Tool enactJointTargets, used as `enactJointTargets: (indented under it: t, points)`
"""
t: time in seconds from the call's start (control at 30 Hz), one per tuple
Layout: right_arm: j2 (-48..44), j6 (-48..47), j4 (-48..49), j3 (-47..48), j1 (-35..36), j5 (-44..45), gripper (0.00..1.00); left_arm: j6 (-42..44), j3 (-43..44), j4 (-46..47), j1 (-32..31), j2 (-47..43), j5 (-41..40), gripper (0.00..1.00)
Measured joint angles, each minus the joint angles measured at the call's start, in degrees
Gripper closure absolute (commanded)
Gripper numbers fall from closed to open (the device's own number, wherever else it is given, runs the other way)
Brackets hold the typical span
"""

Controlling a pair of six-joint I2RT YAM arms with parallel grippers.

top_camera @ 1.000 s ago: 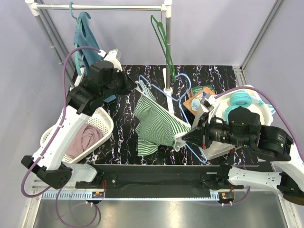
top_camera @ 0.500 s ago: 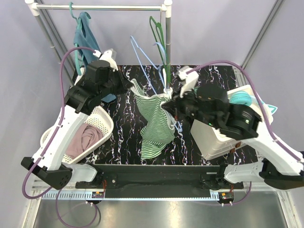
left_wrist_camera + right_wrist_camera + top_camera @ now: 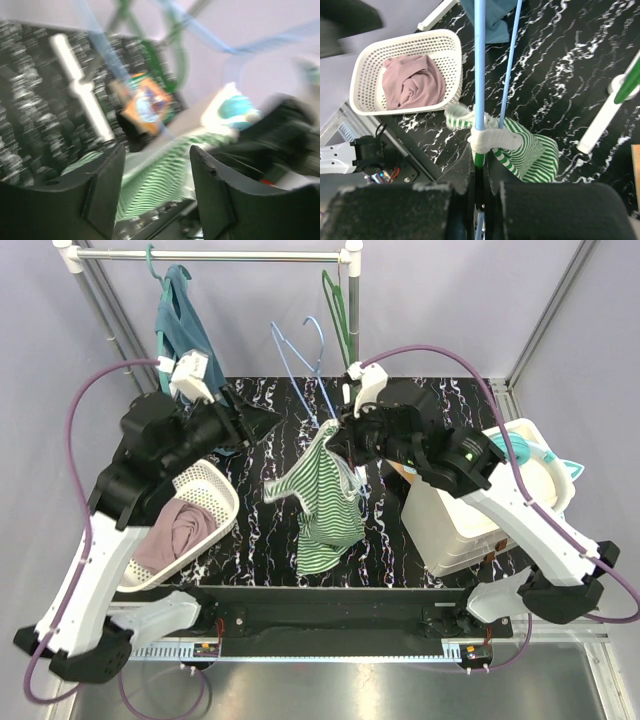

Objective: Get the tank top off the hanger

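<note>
- Your right gripper [image 3: 479, 175] is clamped on the light blue hanger [image 3: 479, 60], fingers pressed together around its wire. It sits just above centre in the overhead view.
- The green-and-white striped tank top [image 3: 325, 495] hangs from that hanger in the middle of the overhead view, draping down over the black marbled table [image 3: 450, 400]. In the right wrist view, its white hem is bunched around the hanger wire right at your fingertips, and the striped body falls away to the lower right.
- Your left gripper [image 3: 255, 420] is just left of the tank top's upper edge, and its fingers [image 3: 100, 185] are spread apart with nothing between them. The left wrist view is blurred, but you can see striped fabric beyond the gap.
- A white laundry basket [image 3: 225, 490] with a pink garment [image 3: 175, 530] in it sits at the left of the overhead view, under your left arm.
- On the rail [image 3: 210, 255] along the top, a teal garment [image 3: 180, 320] hangs at upper left and a green hanger [image 3: 340, 310] near top centre.
- A white bin [image 3: 450, 525] stands at the right, under your right arm.
</note>
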Motion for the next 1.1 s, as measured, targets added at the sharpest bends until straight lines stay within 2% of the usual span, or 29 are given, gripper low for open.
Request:
enactJointTargets:
  t: [0.17,0.27,0.43,0.53,0.6,0.67,0.7,0.77,0.83,0.93,0.97,1.0,1.1]
  points:
    - [4.04,0.15,0.11,2.27,-0.7,-4.04,1.0,-6.71,-3.74,12.61,-0.17,-2.58,6.19,0.35]
    - [5.57,0.09,0.17,3.02,-0.7,-5.44,1.0,-9.44,-2.86,18.14,-0.42,0.96,7.45,0.37]
    - [6.73,0.09,0.15,4.24,-0.76,-6.71,1.0,-11.41,-0.96,20.35,-0.46,8.48,7.61,0.43]
    - [7.02,0.09,0.22,4.98,-0.79,-7.3,1.0,-12.17,-0.96,19.93,-0.55,10.88,7.63,0.55]
    - [7.02,0.09,0.2,5.25,-0.85,-7.63,1.0,-12.63,-0.96,19.85,-0.57,11.58,7.63,0.67]
    - [7.1,0.09,0.04,5.38,-0.96,-7.67,0.88,-12.66,-0.37,19.85,-0.59,11.93,7.78,0.77]
    - [7.19,0.07,0.07,5.4,-1.03,-7.69,0.85,-12.46,0.28,19.82,-0.7,12.22,7.82,0.9]
    - [7.32,-0.04,0.15,5.4,-1.27,-7.72,0.82,-11.76,2.23,19.52,-0.85,12.98,7.8,1.0]
    - [7.5,-0.15,0.79,5.4,-1.75,-7.74,0.78,-10.23,4.39,19.15,-0.85,14.12,7.54,1.0]
    - [7.96,-0.33,0.98,5.49,-2.69,-7.76,0.55,-8.07,7.26,18.75,-0.83,16.0,6.93,1.0]
    - [8.26,-0.39,1.05,5.55,-3.17,-7.78,0.47,-7.23,8.11,18.64,-0.83,16.59,6.6,1.0]
    - [8.63,-0.44,1.03,5.66,-3.76,-7.8,0.29,-6.27,8.81,18.56,-0.79,17.2,6.25,1.0]
    - [9.55,-0.76,1.01,5.84,-5.33,-7.8,0.06,-2.29,11.15,17.68,-0.79,18.93,4.92,1.0]
